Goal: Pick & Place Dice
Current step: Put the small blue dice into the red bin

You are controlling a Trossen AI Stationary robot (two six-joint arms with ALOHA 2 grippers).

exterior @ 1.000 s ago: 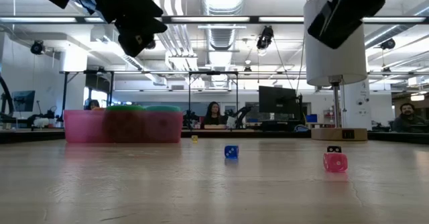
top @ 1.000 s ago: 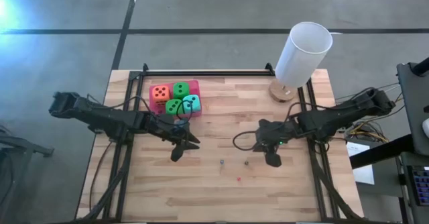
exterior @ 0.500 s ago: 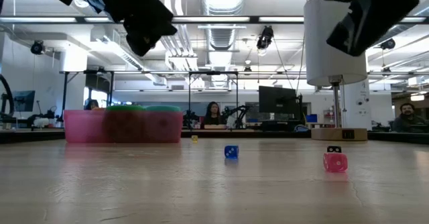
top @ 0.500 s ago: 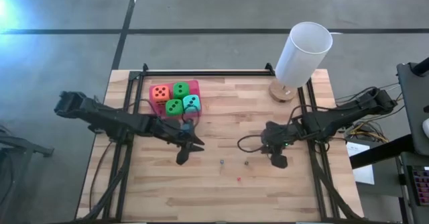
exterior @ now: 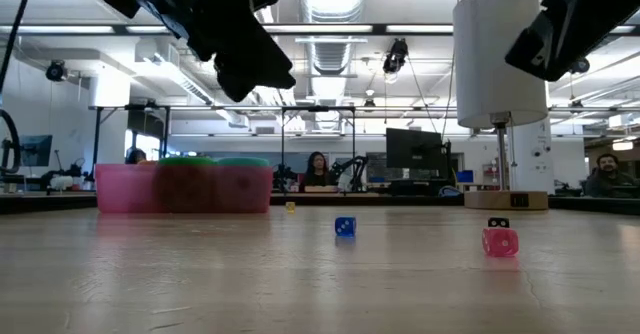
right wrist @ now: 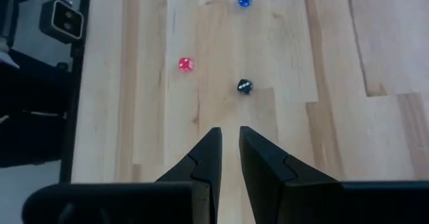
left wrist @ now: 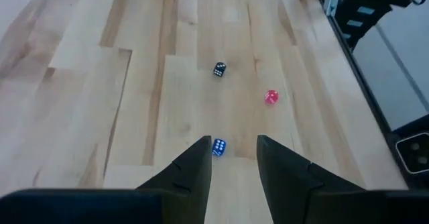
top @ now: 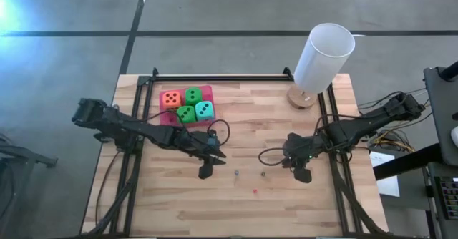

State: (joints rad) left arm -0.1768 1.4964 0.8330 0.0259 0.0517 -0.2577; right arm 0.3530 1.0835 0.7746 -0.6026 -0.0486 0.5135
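Both arms have slid along the desk (top: 172, 196), the narrowly parted, empty left gripper (left wrist: 232, 158) now just behind a tiny blue die (left wrist: 218, 146), the nearly closed right gripper (right wrist: 228, 147) to the right of a black one (right wrist: 244, 86), while the four big dice (top: 187, 106) sit in the pink tray (top: 208, 93) well behind the left gripper, so the move looks aimed at the tiny ones.

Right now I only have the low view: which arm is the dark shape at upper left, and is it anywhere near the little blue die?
Observer: That is the left arm. Its left claw is open, and the blue die lies just ahead of its fingertips.
Operator: What is inside the pink tray?
Observer: The pink tray holds four big dice packed together: an orange die, two green dice and a teal die.
Operator: And the other arm?
Observer: The right claw points toward the black die, with bare wood between them.
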